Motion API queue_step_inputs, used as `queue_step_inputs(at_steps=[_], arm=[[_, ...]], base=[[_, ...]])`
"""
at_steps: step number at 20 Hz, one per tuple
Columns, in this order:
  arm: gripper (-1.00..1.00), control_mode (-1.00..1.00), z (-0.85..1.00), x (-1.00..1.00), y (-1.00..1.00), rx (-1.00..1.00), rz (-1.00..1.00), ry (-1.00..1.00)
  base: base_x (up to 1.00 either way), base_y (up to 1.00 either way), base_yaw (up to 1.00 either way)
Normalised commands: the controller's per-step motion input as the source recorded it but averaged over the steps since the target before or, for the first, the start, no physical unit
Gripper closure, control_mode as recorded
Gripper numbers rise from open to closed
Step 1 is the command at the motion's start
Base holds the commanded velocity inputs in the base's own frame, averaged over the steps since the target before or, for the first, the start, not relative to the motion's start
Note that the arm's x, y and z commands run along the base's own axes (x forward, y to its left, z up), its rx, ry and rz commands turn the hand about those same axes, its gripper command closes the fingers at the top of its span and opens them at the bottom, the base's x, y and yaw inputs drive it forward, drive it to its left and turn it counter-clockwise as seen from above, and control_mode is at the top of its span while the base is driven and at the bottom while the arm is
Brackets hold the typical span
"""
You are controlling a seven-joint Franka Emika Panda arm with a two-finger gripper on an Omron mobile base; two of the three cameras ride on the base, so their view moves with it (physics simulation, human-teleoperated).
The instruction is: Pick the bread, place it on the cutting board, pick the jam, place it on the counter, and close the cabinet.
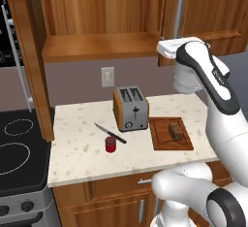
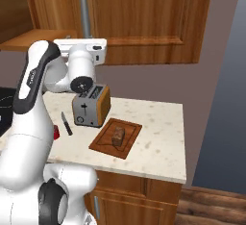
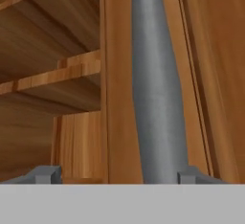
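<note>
Facing cabinet (image 3: 119,98) door edge, silver bar handle (image 3: 155,89) standing between jaws, nearer right fingertip; whether touching, cannot tell. Gripper (image 3: 115,174) jaws spread wide, nothing clamped. Below jaws: bread (image 1: 176,131) lying on cutting board (image 1: 162,141), jam (image 1: 111,144) on counter (image 1: 77,148) beside knife (image 1: 110,133), toaster (image 1: 131,108) behind.

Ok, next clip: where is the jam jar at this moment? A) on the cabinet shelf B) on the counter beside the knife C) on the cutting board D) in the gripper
B: the jam stands on the counter, right by the knife, in front of the toaster.
</note>
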Motion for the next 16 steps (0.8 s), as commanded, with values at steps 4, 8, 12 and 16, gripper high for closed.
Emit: queue_step_inputs(at_steps=[4,8,12,16], arm=[[-1.00,-1.00,0.00,0.62,0.00,0.00,-0.02,-0.04],[-1.00,-1.00,0.00,0.58,0.00,0.00,-0.01,-0.03],[-1.00,-1.00,0.00,0.54,0.00,0.00,0.00,-0.02],[-1.00,-1.00,0.00,0.52,0.00,0.00,0.00,-0.02]], base=[[0.00,0.00,0.00],[0.00,0.00,0.00],[0.00,0.00,0.00],[0.00,0.00,0.00]])
